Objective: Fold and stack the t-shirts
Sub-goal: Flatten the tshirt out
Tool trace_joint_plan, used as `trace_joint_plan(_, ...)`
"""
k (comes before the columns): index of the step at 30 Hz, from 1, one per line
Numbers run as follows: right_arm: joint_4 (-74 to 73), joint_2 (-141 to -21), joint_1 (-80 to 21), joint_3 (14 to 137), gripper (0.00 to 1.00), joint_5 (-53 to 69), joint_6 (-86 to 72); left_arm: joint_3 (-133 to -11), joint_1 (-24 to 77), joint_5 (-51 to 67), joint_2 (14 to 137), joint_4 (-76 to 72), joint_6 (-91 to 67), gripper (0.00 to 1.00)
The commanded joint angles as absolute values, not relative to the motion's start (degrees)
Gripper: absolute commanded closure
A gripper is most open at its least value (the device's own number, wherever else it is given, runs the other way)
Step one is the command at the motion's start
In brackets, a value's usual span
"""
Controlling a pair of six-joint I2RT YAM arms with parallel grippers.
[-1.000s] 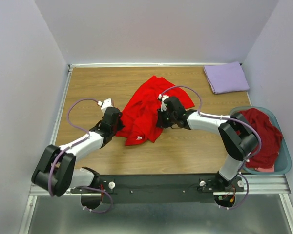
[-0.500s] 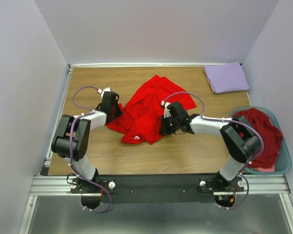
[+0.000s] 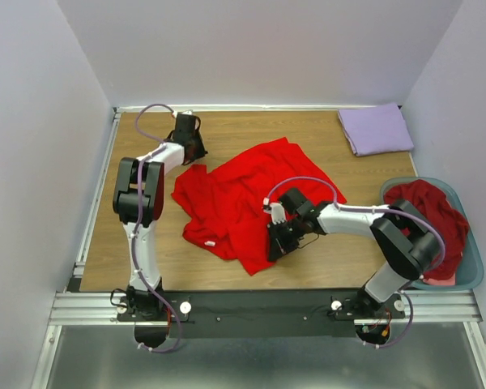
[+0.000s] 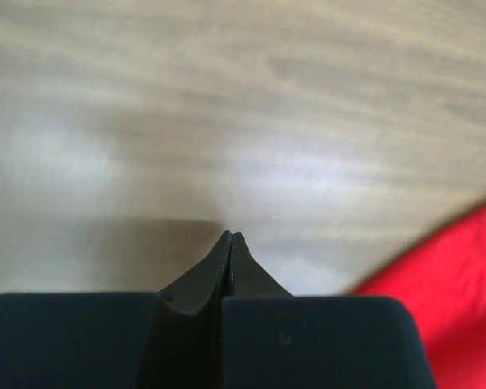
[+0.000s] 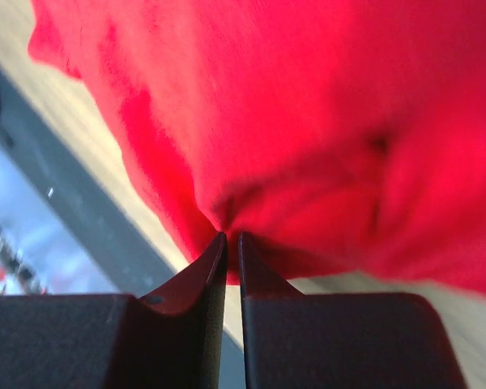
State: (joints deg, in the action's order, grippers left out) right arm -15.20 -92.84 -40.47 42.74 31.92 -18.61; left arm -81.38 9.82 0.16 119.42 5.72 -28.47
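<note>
At the near edge of the bench (image 3: 332,263) the two arm bases sit on a dark rail (image 3: 259,312). Just beyond it, the right claw (image 3: 275,243) reaches in from the right and meets the near hem of the bright red t-shirt (image 3: 235,194). In the right wrist view the right claw (image 5: 231,237) has its two fingers drawn almost together, with a gathered fold of the bright red t-shirt (image 5: 324,121) pinched at their tips and the cloth lifted off the wood there.

The bright red t-shirt lies crumpled and partly spread across the middle of the bench, one part reaching toward the far left. To the right, at the bench's edge, a teal basket (image 3: 472,275) holds a heap of maroon t-shirts (image 3: 429,215) that stay inside its rim.

Farther back on the left, the left arm stretches up along the side, and the left claw (image 3: 193,147) hangs just beyond the far left part of the bright red t-shirt. In the left wrist view the left claw (image 4: 230,235) is pressed fully together with nothing between its fingers, over bare wood; the bright red t-shirt (image 4: 458,284) shows only at the lower right, apart from the tips.

In the far right corner a lavender t-shirt (image 3: 376,130) lies folded flat, well apart from both claws.
</note>
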Motion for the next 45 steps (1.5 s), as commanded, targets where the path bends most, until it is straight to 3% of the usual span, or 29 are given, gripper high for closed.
trace_joint_plan(1,-22.1,-97.1,-44.1,44.6,0.83,36.2,-17.4,-93.5,9.6,0.5,126.3,12.5,-24.9,0.97)
trace_joint_plan(6,-27.2,-94.8,-44.8,47.1,0.83,30.4,-14.9,-98.4,9.7,1.6,126.0,15.8,-24.5,0.95)
trace_joint_plan(10,-27.9,-87.5,-44.8,48.9,0.79,25.6,-16.3,-84.3,10.3,-2.5,109.9,10.7,-25.3,0.64)
trace_joint_plan(13,-27.9,-86.2,-44.8,50.8,0.77,24.0,-17.0,-72.3,11.4,-5.5,97.1,9.0,-26.6,0.52)
trace_joint_plan(15,-27.9,-86.7,-44.8,51.5,0.75,24.0,-16.9,-63.9,13.6,-7.1,89.2,9.0,-27.5,0.50)
trace_joint_plan(21,-27.8,-88.7,-44.8,52.9,0.69,23.6,-16.8,-46.4,24.3,-8.7,76.1,9.2,-32.8,0.49)
trace_joint_plan(28,-27.5,-90.7,-44.9,52.9,0.65,26.0,-15.7,-38.1,28.6,-6.2,77.3,5.3,-37.9,0.52)
trace_joint_plan(39,-25.5,-90.5,-46.4,50.3,0.65,26.7,-16.8,-41.9,25.5,-4.8,89.2,2.7,-35.8,0.55)
trace_joint_plan(45,-25.0,-91.8,-47.8,52.1,0.66,26.7,-17.0,-51.3,20.7,-5.0,99.6,5.6,-30.1,0.58)
